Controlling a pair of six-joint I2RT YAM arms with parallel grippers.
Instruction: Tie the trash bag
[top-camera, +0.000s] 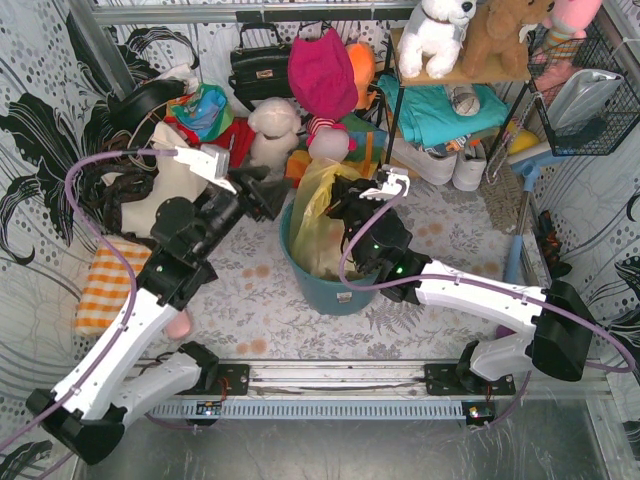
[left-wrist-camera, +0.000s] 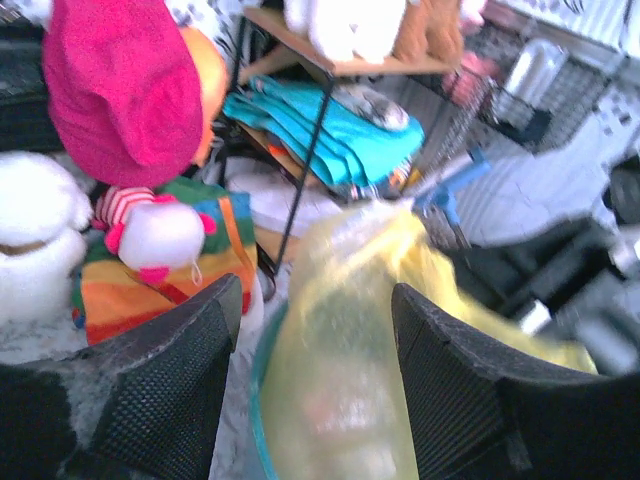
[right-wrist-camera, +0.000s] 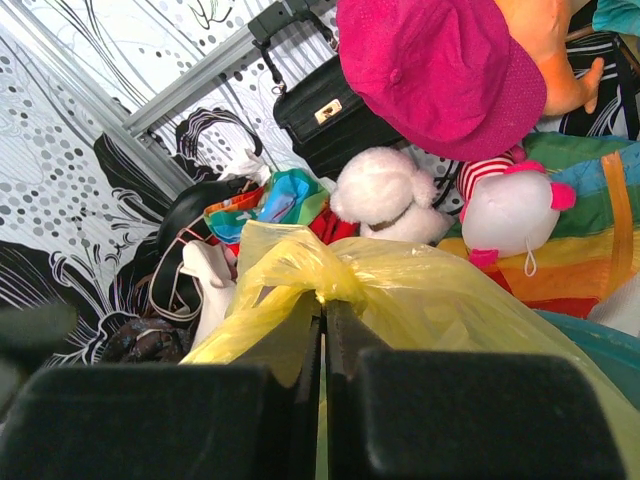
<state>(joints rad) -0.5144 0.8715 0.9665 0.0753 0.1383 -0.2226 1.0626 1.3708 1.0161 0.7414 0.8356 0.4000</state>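
The yellow trash bag (top-camera: 312, 215) stands in a teal bin (top-camera: 330, 290) at the middle of the table. Its top is gathered into a twisted knot (right-wrist-camera: 330, 275). My right gripper (right-wrist-camera: 323, 315) is shut on the yellow plastic just under that knot, reaching in from the bag's right side (top-camera: 345, 200). My left gripper (top-camera: 268, 195) hovers at the bag's left side. In the left wrist view it (left-wrist-camera: 315, 330) stands open, and the blurred bag (left-wrist-camera: 340, 390) shows beyond the gap without touching either finger.
Plush toys (top-camera: 272, 130), a black handbag (top-camera: 260, 70) and a pink hat (top-camera: 322, 70) crowd the back behind the bin. A shelf with folded teal cloth (top-camera: 440, 110) stands back right. An orange checked cloth (top-camera: 105, 285) lies at the left.
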